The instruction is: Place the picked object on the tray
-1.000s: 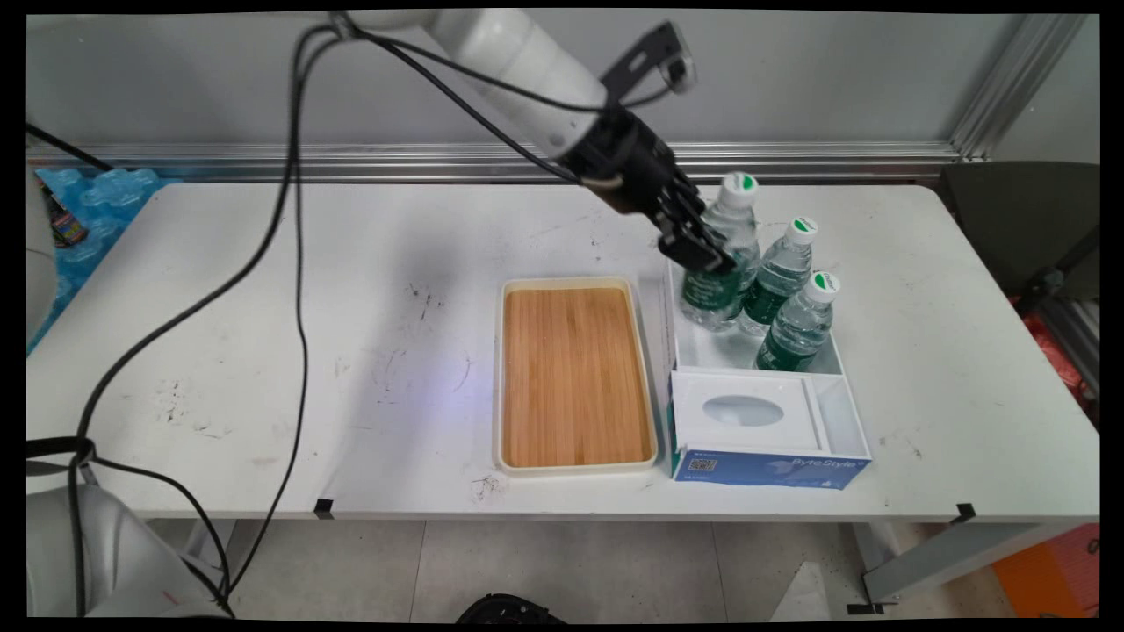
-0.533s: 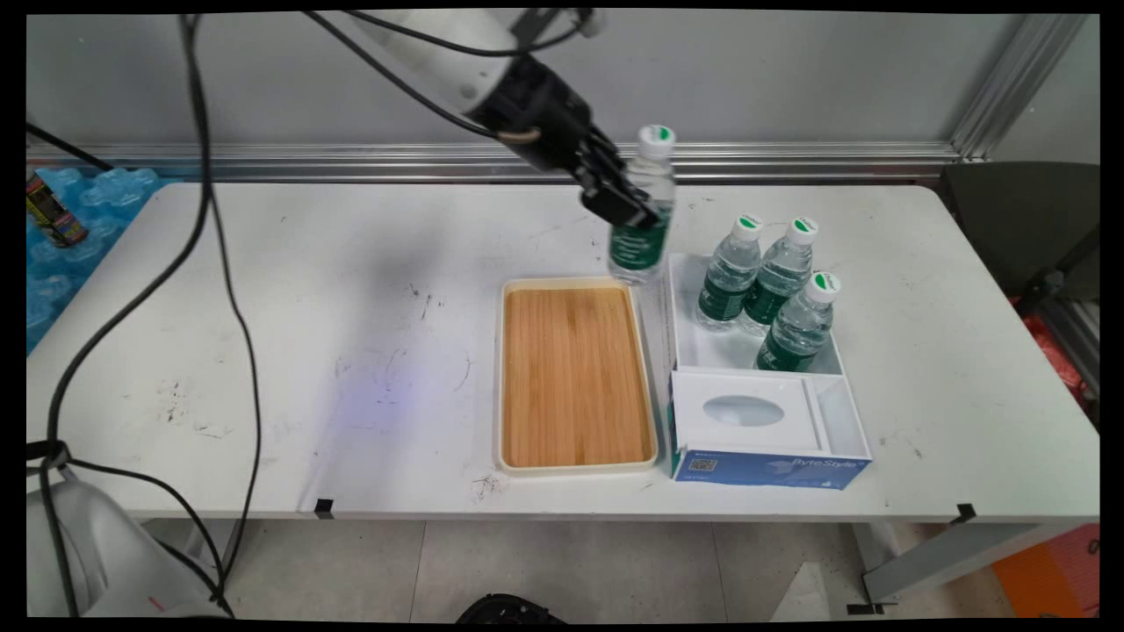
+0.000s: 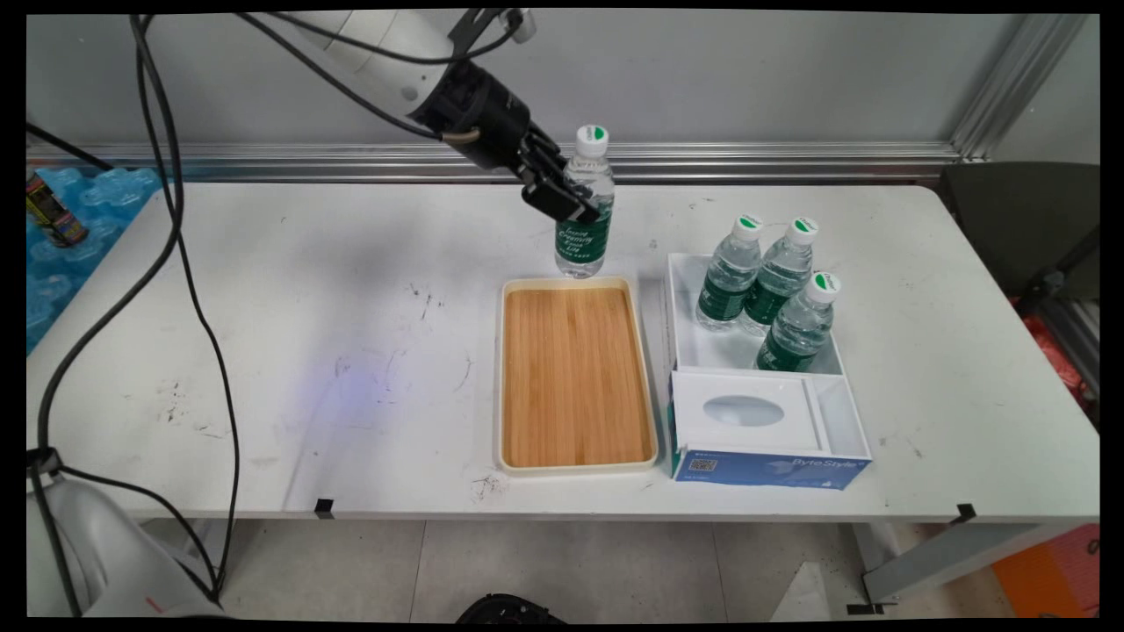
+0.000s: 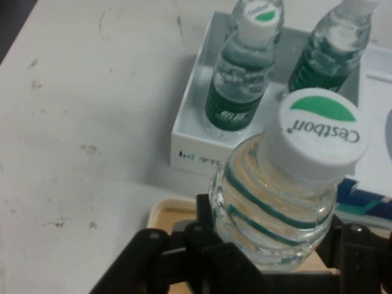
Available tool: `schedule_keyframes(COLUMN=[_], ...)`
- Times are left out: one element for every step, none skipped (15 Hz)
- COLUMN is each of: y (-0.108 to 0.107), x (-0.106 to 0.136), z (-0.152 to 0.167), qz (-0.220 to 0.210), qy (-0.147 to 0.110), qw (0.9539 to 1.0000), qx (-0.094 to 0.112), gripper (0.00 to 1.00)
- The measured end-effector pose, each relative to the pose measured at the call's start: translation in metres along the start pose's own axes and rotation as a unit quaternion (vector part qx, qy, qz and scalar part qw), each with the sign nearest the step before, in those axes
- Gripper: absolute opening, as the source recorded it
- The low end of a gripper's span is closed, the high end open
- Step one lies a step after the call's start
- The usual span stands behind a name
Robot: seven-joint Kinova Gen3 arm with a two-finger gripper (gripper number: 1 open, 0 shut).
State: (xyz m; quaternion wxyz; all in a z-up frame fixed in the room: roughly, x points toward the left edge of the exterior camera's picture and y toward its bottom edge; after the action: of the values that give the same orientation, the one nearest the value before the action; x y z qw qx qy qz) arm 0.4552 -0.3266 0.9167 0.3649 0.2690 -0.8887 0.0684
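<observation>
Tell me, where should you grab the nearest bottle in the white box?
Probably round its clear upper body, just above the green label and below the cap. That bottle stands upright at the near side of the white box, with two other bottles behind it. So come from above and its open left side. The gripper holds its own bottle that way.

Bottle (image 3: 585,206) clear glossy plastic; tray (image 3: 575,377) matt wood grain; table (image 3: 263,333) scuffed white.

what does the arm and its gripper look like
The arm is glossy white and rounded, ending in a black wrist. Its gripper is black, with a jointed linkage and two fingers. Thin black cables hang from it in long loops.
</observation>
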Motion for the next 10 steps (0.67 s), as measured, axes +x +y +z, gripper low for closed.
schedule_keyframes(y=[-0.003, -0.007, -0.01, -0.012, -0.014, -0.016, -0.018, -0.02, -0.022, -0.023], x=[-0.004, -0.009, -0.012, -0.015, -0.019, -0.022, -0.024, -0.027, -0.03, -0.032], z=[0.003, 0.008, 0.012, 0.016, 0.021, 0.026, 0.031, 0.037, 0.044, 0.05], qz=[0.0, 0.002, 0.002, 0.003, 0.004, 0.006, 0.007, 0.009, 0.01, 0.011], qy=[0.0, 0.0, 0.0, 0.0, 0.0, 0.0, 0.0, 0.001, 0.002, 0.003], qw=[1.0, 1.0, 1.0, 1.0, 1.0, 1.0, 0.9999, 0.9999, 0.9999, 0.9999], qx=[0.0, -0.001, -0.002, -0.003, -0.005, -0.007, -0.008, -0.01, -0.011, -0.011], gripper=[0.0, 0.0, 0.0, 0.0, 0.0, 0.0, 0.0, 0.0, 0.0, 0.0])
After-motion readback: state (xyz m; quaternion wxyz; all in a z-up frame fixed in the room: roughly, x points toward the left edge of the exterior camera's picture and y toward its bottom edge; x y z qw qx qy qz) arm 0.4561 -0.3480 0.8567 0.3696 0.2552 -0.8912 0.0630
